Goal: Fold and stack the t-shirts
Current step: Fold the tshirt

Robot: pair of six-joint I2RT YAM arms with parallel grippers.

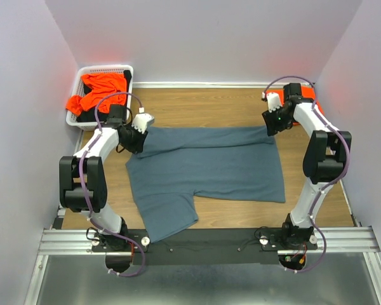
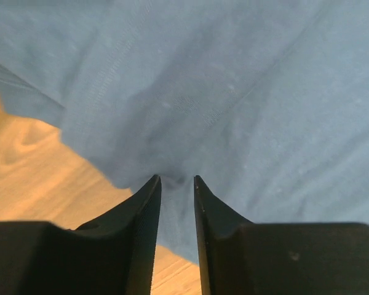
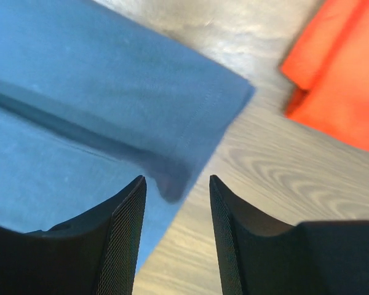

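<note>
Blue-grey t-shirt [image 1: 209,168]: spread flat in the middle of the table [image 1: 203,105], with a sleeve reaching towards the near left; a band along the far edge appears to be doubled over
Left gripper [image 2: 176,178]: set at the far left corner of the shirt; the jaws are parted by a narrow slit over a pucker of cloth at the tips, and no cloth is seen to be clamped
Right gripper [image 3: 175,178]: set at the far right corner; the jaws are held well apart, the folded edge lies below the gap, and nothing is gripped
Handling: the cloth is judged light, soft and limp, so it will sag and crease when lifted; it is not fragile and is unlikely to slip from a pinch
Where to take hold: corners and the doubled edge are best pinched, both ends at once, so that the fold is kept straight
Basket [image 1: 105,68]: placed at the far left corner; crumpled orange t-shirts [image 1: 101,89] are heaped in it and spill over the rim
Second orange cloth [image 3: 344,67]: laid on the table at the far right, apart from the blue-grey shirt
</note>
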